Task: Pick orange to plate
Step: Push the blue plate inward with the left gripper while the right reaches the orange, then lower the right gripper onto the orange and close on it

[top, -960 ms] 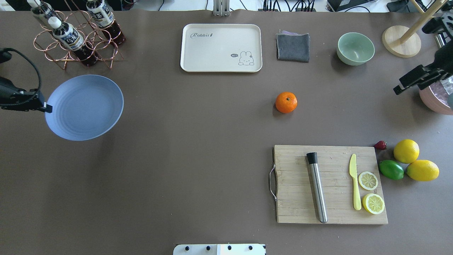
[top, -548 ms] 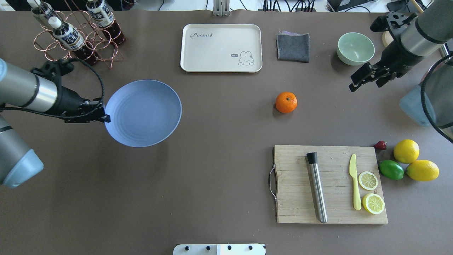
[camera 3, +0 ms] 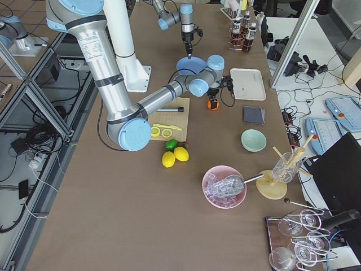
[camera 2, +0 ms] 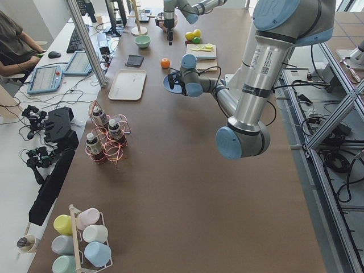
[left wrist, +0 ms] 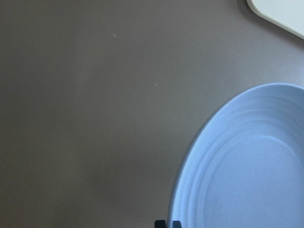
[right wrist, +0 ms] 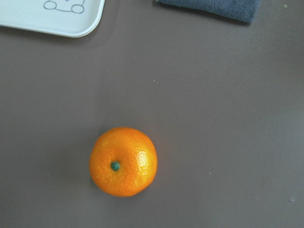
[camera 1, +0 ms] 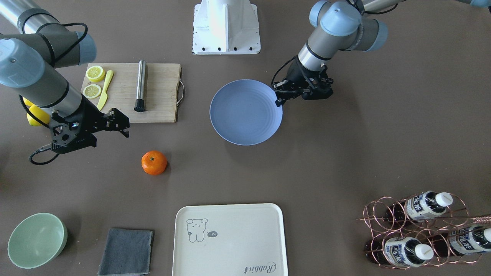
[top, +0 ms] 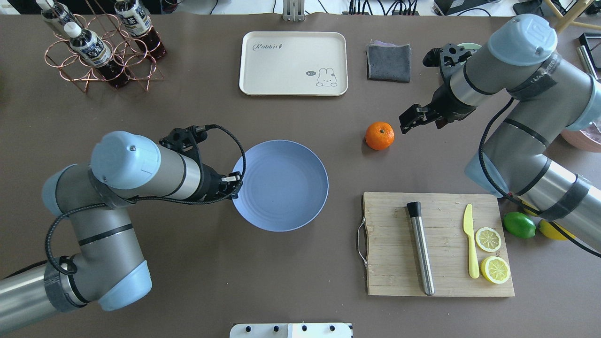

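Currently the orange (top: pixel 380 135) sits alone on the tabletop (top: pixel 263 281), stem dot upward; the plate (top: pixel 291 188) is well apart from the orange, on the side toward the left arm, and a soft shadow beneath it suggests it is held off the surface; the left end effector (top: pixel 236 180) is clamped on the plate's rim at the edge farthest from the orange. The right end effector (top: pixel 407 120) hangs just beside the orange without touching it, its jaws standing apart with nothing between them; the right wrist view shows the orange low and left of centre, so alignment is judged incomplete.

Step in hand, as judged: approach for the grasp. Recommendations: centre the right end effector over the stem dot before descending; descend straight, so that the fingers straddle the widest girth; close gently, since a round fruit is likely to roll if one finger lands first; the cutting board (top: pixel 436 244), near the orange, leaves ample room.
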